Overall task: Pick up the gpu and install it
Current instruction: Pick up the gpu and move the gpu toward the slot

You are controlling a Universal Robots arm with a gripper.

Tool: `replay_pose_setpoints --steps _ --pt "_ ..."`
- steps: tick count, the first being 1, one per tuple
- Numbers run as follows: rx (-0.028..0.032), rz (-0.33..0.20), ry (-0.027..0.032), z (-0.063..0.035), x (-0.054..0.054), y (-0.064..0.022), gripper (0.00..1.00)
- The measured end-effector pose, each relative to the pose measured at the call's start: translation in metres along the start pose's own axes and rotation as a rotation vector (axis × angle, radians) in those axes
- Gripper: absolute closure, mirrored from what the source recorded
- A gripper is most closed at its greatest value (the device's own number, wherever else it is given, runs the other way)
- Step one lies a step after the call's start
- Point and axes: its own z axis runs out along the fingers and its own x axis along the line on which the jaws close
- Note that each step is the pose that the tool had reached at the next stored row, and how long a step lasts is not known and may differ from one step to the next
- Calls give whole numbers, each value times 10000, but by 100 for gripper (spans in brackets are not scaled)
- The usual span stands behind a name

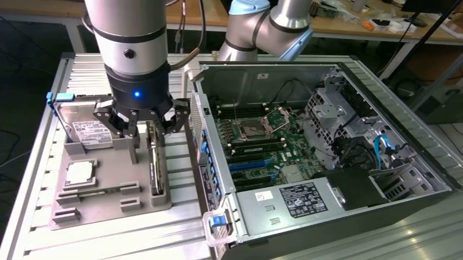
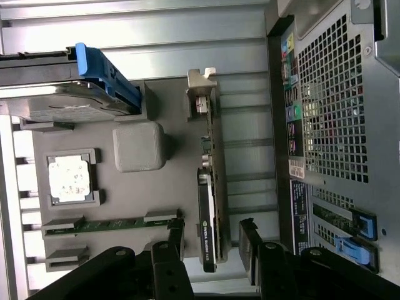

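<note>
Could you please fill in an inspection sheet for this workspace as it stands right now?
Surface: ribbed metal table carrying a grey parts tray and an open computer case.
Job's things: gpu stands on edge in the tray, not yet lifted.
Clutter: hard drive, silver chip and memory stick sit in tray slots.
Grippers: claw open, one finger on either side of the gpu.
Cables: blue cable inside the case; dark cable beside the arm.
Surroundings: wooden benches behind the table.
</note>
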Motion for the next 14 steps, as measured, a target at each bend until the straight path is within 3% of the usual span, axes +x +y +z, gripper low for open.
replay_pose_setpoints --steps 14 --pt "0 0 -1 259 5 -19 52"
